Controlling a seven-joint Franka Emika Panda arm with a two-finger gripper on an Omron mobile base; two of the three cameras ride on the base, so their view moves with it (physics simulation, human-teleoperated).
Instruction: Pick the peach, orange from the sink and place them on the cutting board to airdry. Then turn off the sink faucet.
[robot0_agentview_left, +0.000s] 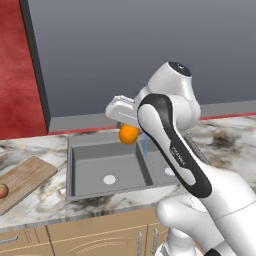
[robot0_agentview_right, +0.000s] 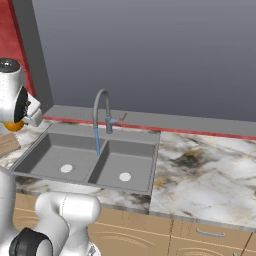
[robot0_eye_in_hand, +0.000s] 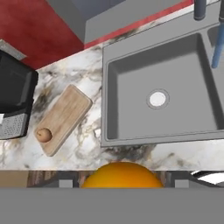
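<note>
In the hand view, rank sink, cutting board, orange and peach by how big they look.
1. Sink
2. Cutting board
3. Orange, partly cut off and right at the camera, so it only looks large; versus the board it is unsure
4. Peach

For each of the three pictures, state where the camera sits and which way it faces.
Left base view: behind-left, facing the sink; arm crosses lower right.
Right base view: behind-right, facing the sink faucet; arm at left edge.
Hand view: above the counter, looking down on the cutting board and peach.
Shared: the orange in the gripper.
</note>
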